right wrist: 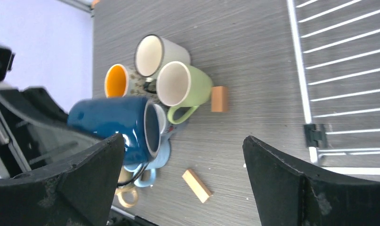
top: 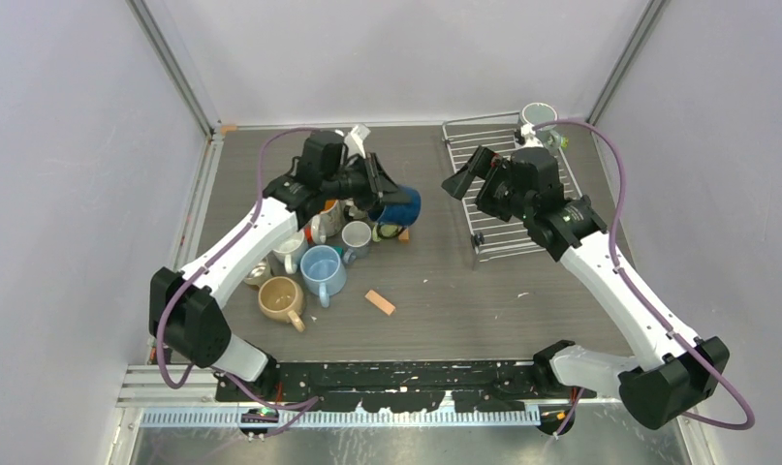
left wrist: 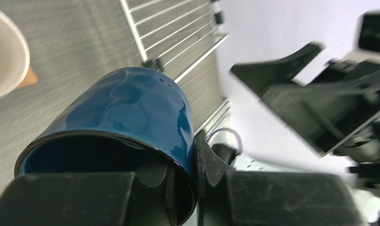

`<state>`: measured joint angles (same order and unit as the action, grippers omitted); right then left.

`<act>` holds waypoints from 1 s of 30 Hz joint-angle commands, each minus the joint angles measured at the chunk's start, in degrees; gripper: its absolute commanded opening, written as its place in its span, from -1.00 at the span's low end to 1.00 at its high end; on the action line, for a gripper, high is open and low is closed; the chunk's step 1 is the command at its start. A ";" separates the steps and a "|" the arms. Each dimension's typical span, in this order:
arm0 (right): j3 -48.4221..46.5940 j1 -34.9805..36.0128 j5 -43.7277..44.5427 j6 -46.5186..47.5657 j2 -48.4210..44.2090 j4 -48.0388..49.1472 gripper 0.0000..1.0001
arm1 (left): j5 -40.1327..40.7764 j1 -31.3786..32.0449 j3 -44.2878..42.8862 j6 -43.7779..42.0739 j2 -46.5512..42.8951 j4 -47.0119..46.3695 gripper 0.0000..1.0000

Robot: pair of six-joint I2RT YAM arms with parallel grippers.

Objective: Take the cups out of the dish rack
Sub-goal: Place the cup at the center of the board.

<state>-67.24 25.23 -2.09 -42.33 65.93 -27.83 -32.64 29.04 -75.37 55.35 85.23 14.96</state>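
The left gripper [top: 382, 189] is clenched on the navy cup [top: 401, 205], its fingers [left wrist: 211, 165] pinching the cup's wall at the rim, so the cup hangs on its side straight off the fingertips. Under and just beside that gripper, the other cups stand crowded together on the table [top: 445, 291]: a lime green cup [right wrist: 185, 84], a white cup [right wrist: 155, 54], an orange-lined cup [right wrist: 117, 80], and, back towards the left arm's base, a light blue cup [top: 322, 271] and a tan cup [top: 280, 298]. The right gripper [top: 469, 174] is released, jaws spread wide with nothing between them; it hangs at the dish rack [top: 484, 136], over the rack's edge nearest the left arm. Far behind this gripper, at the rack's back corner, stands one pale cup [top: 539, 118]. Ahead of its spread fingers, on the bare table, lie a small block [right wrist: 219, 99] touching the green cup and an oblong block [right wrist: 196, 185].
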 commanded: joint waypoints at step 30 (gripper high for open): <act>-1.35 -14.26 0.06 0.79 -3.79 -7.36 1.00 | 35.14 22.27 -19.95 -28.07 25.62 33.63 -1.00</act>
<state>-67.31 11.14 -2.28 -42.30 63.88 -35.57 -0.78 51.00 -91.09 29.56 109.95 48.34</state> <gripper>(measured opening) 0.996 0.149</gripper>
